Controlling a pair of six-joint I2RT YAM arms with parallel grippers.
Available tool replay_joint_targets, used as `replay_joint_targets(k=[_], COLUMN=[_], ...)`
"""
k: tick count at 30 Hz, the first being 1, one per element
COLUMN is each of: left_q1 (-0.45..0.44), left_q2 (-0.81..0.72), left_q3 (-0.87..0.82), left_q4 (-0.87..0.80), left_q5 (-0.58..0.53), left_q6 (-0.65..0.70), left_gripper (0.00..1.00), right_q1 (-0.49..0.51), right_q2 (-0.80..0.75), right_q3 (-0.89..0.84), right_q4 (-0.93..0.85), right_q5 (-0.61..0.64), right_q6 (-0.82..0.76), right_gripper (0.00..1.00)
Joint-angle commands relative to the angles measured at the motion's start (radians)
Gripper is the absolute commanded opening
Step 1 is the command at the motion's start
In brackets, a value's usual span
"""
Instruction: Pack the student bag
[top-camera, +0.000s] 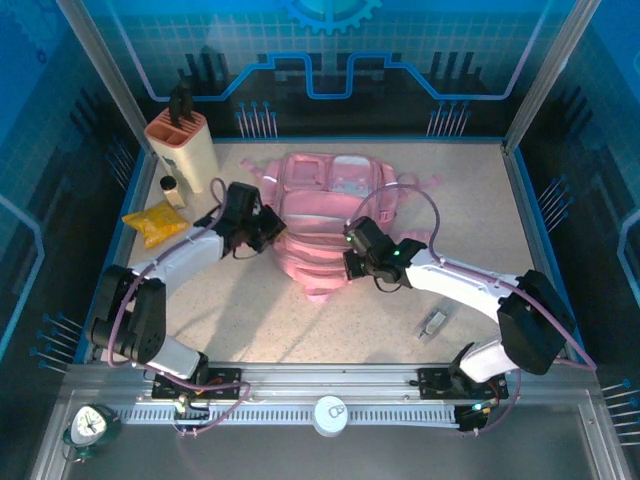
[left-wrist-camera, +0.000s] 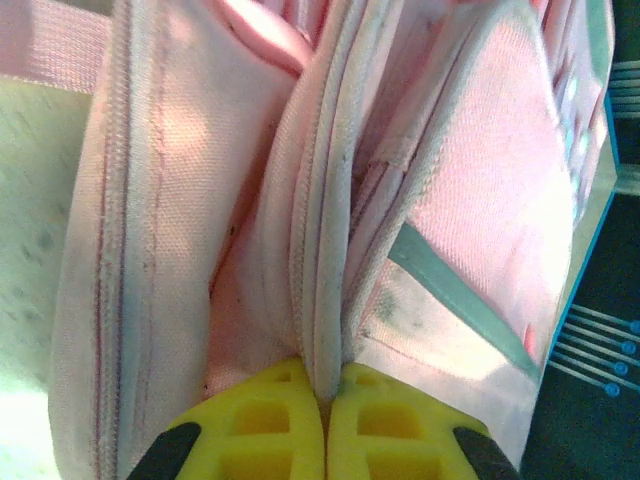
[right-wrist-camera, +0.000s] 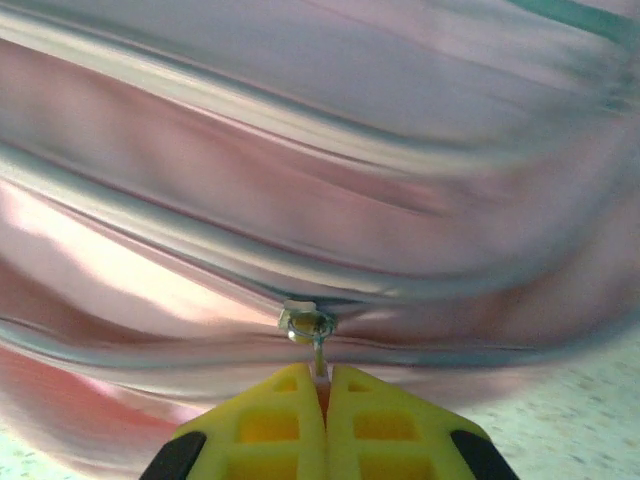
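Two grips are on the student bag (top-camera: 320, 215), which lies pink and rumpled in the middle of the surface (top-camera: 480, 200). The left fingers (left-wrist-camera: 265, 425) pinch a pale-trimmed seam (left-wrist-camera: 322, 300) at the bag's left side; the right fingers (right-wrist-camera: 270, 420) are closed on a metal zip pull (right-wrist-camera: 318, 352) at its near right. A yellow packet (top-camera: 155, 222) and a knife block (top-camera: 182, 140) sit left of the bag.

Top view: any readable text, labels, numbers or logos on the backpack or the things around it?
None can be read.
Backpack: no lettering visible, from above or from the wrists.
Yellow packet: any print is too small to read.
White disc on the front rail: dark mark, too small to read.
Dial, near left corner: face too small.
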Motion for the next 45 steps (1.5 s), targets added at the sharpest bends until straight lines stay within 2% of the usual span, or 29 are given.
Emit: replay_joint_targets(k=[1,2,3,4,5,6,8,11,14,18,23,28,30,33,35,36,39,41,45], left_q1=[0.097,0.106,0.108,0.106,0.098,0.088,0.059,-0.012,-0.127,-0.276,-0.314,-0.330,-0.329,-0.313,-0.278,-0.261,-0.175,-0.081,0.070], left_q2=[0.079,0.098,0.103,0.096,0.076,0.051,-0.014,-0.125,-0.203,-0.173,-0.040,0.032,0.041,0.036,0.012,-0.007,-0.080,-0.118,-0.130], left_q3=[0.112,0.130,0.134,0.125,0.110,0.092,0.042,-0.112,-0.243,-0.280,-0.172,-0.133,-0.129,-0.102,-0.114,-0.131,-0.174,-0.160,-0.130], left_q4=[-0.009,-0.006,0.019,0.056,0.079,0.074,0.031,0.083,0.146,0.221,0.204,0.170,0.156,0.057,0.020,0.021,0.018,-0.034,-0.084], left_q5=[-0.081,-0.072,-0.053,-0.037,-0.034,-0.046,-0.099,-0.117,-0.186,-0.250,-0.276,-0.357,-0.403,-0.463,-0.466,-0.464,-0.440,-0.384,-0.274], left_q6=[0.129,0.107,0.087,0.075,0.063,0.058,0.032,-0.123,-0.307,-0.483,-0.515,-0.532,-0.522,-0.474,-0.448,-0.433,-0.325,-0.184,-0.009], left_gripper=[0.00,0.00,0.00,0.08,0.24,0.34,0.46,0.51,0.55,0.58,0.57,0.50,0.38,0.15,0.02,0.00,0.00,0.00,0.00], right_q1=[0.030,0.068,0.088,0.090,0.084,0.084,0.087,0.089,0.089,0.089,0.088,0.085,0.088,0.085,0.075,0.068,0.038,-0.001,-0.090], right_q2=[-0.009,-0.001,0.011,0.022,0.034,0.042,0.056,0.088,0.103,0.099,0.101,0.113,0.124,0.126,0.117,0.110,0.098,0.103,0.137], right_q3=[0.052,0.084,0.105,0.116,0.121,0.120,0.111,0.102,0.088,0.059,0.046,0.047,0.058,0.059,0.050,0.046,0.019,-0.001,0.001], right_q4=[-0.167,-0.157,-0.131,-0.106,-0.077,-0.043,0.010,0.043,0.052,0.068,0.086,0.104,0.086,0.046,0.019,0.007,-0.019,-0.029,0.063], right_q5=[0.125,0.151,0.124,0.069,0.009,-0.025,-0.064,-0.087,-0.086,-0.081,-0.074,-0.054,-0.008,0.063,0.099,0.113,0.182,0.239,0.248], right_q6=[-0.059,-0.072,-0.073,-0.058,-0.034,-0.019,0.003,0.012,0.011,0.011,0.005,-0.009,-0.024,-0.044,-0.052,-0.055,-0.075,-0.082,-0.133], right_gripper=[0.00,0.00,0.00,0.00,0.00,0.00,0.00,0.00,0.00,0.00,0.00,0.00,0.00,0.00,0.00,0.00,0.00,0.00,0.00])
